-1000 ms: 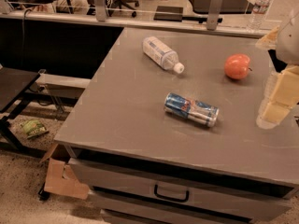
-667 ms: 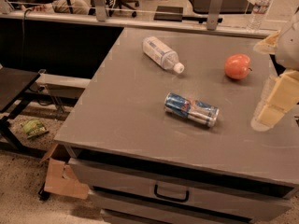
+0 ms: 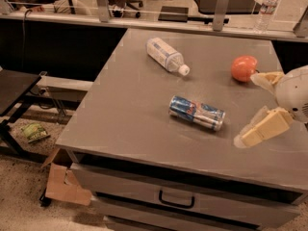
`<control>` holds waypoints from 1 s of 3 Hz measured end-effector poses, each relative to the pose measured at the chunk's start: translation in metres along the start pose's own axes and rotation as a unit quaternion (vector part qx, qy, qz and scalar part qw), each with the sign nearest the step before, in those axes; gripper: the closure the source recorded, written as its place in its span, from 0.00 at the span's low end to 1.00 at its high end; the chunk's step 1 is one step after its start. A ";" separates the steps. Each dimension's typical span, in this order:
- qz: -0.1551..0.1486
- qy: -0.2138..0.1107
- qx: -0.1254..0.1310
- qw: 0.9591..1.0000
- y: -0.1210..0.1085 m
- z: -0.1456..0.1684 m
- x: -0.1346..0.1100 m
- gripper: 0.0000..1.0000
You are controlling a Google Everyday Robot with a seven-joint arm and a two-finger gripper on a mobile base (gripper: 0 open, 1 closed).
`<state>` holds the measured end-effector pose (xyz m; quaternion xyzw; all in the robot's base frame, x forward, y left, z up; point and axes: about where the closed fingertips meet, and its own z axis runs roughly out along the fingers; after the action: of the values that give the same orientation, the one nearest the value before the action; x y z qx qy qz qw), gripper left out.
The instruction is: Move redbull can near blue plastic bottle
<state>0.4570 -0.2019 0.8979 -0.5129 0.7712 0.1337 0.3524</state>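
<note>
The redbull can point(image 3: 197, 112) lies on its side near the middle of the grey table point(image 3: 125, 109). The blue plastic bottle point(image 3: 165, 55) lies on its side farther back, its white cap pointing front-right. My gripper point(image 3: 254, 109) comes in from the right edge, to the right of the can and apart from it. Its two pale fingers point(image 3: 262, 128) are spread wide, with nothing between them.
A red-orange apple point(image 3: 243, 68) sits at the back right, just behind my gripper. A clear water bottle point(image 3: 266, 4) stands on the ledge beyond the table. The table front has a drawer with a handle point(image 3: 177, 199). A cardboard box point(image 3: 65, 184) lies on the floor at the left.
My gripper has moved a little to the left and down, toward the can. The can, bottle and apple have not moved.
</note>
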 end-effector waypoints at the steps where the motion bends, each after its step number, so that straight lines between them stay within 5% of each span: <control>1: 0.041 -0.086 -0.017 0.995 0.000 0.035 -0.011 0.00; 3: 0.080 -0.119 -0.045 0.989 0.015 0.071 -0.015 0.00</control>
<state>0.4756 -0.1448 0.8550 -0.4451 0.7557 0.2565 0.4062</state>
